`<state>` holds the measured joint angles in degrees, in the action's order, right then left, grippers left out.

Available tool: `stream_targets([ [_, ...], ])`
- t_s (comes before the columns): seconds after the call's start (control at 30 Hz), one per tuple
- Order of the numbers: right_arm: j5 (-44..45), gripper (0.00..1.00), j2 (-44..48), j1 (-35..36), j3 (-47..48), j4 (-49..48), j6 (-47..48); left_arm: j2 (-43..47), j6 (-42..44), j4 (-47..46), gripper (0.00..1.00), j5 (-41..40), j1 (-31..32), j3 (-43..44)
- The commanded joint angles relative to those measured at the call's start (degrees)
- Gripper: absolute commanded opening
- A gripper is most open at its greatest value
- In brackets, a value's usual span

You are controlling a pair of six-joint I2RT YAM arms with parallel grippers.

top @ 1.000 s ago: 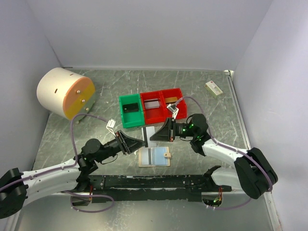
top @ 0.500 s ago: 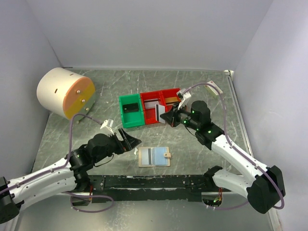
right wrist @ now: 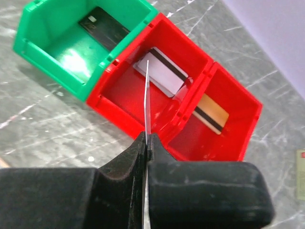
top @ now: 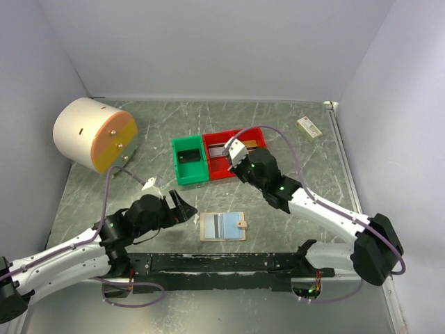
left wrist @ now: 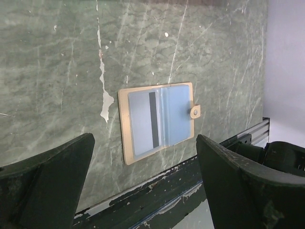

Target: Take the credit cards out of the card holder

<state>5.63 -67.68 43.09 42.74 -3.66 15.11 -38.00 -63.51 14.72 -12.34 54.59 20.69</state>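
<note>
The tan card holder point(left wrist: 125, 125) lies open on the table, its tab point(left wrist: 194, 112) to the right. A silver-grey credit card with a dark stripe point(left wrist: 142, 125) sits in its left pocket. My left gripper point(left wrist: 145, 191) hangs open to the left of the holder, nothing between its fingers. My right gripper point(right wrist: 147, 138) is shut on a thin credit card point(right wrist: 147, 90), seen edge-on, over the middle red bin point(right wrist: 119, 90). That bin holds a silver-grey card point(right wrist: 159, 71). A gold card point(right wrist: 212, 112) lies in the right red bin, a dark card point(right wrist: 102, 26) in the green bin point(right wrist: 52, 52).
A large cream cylinder with an orange face point(top: 94, 134) stands at the back left. A small white-and-green box point(top: 309, 126) lies at the back right. The black base rail point(top: 229, 263) runs along the near edge, just below the holder point(top: 222, 226).
My left gripper has opened and drawn back to the left, away from the holder. My right gripper has carried its card from above the holder back to the red bins.
</note>
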Motion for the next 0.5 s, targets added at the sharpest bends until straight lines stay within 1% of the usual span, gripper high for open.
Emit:
stream_targets([
  [0.0,6.3,0.00,-4.0,0.1,4.1,1.3,10.7,2.4,2.6,4.2,1.00,-2.6,0.2,3.3],
  [0.1,7.4,0.00,-6.5,-0.4,5.5,2.1,13.3,2.5,5.4,7.3,1.00,-6.4,0.2,6.2],
  [0.2,4.4,0.00,-8.8,-2.5,7.0,2.7,13.9,0.4,9.0,11.8,0.99,-10.3,0.2,10.4],
  [0.3,0.3,0.00,-10.1,-4.7,8.4,3.6,15.2,-3.0,13.7,15.3,1.00,-13.3,0.2,16.2],
  [0.4,-0.5,0.00,-10.8,-6.5,9.1,4.0,16.6,-7.0,19.2,19.4,0.99,-17.3,-0.2,22.5],
  [0.47,-1.1,0.00,-11.0,-7.8,9.5,3.6,17.7,-9.7,23.1,20.6,0.99,-18.5,-1.6,25.7],
])
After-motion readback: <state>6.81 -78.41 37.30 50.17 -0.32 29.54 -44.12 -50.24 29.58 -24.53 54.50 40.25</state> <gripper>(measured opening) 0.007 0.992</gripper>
